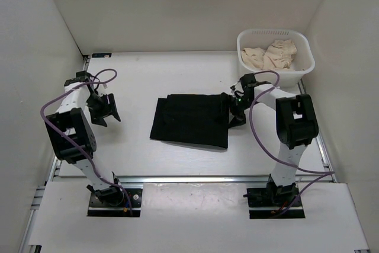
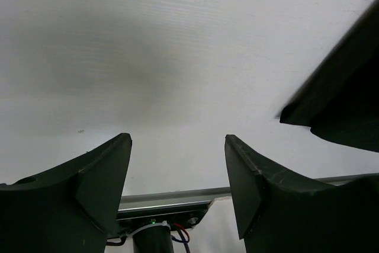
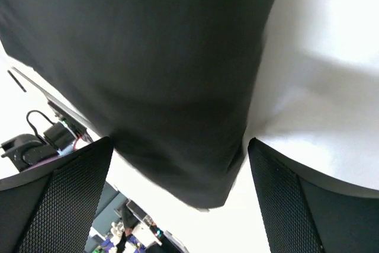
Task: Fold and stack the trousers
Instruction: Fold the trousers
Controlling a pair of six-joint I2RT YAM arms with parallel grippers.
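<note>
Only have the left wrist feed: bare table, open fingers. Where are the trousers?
Observer: Black trousers lie folded flat mid-table, to the right of the left gripper and apart from it.
Operator: Right arm doing what?
Observer: Right gripper is open at the trousers' right edge; black cloth fills most of its wrist view.
Operator: Anything else out there?
Observer: White basket at the far right corner holds cream clothing.
</note>
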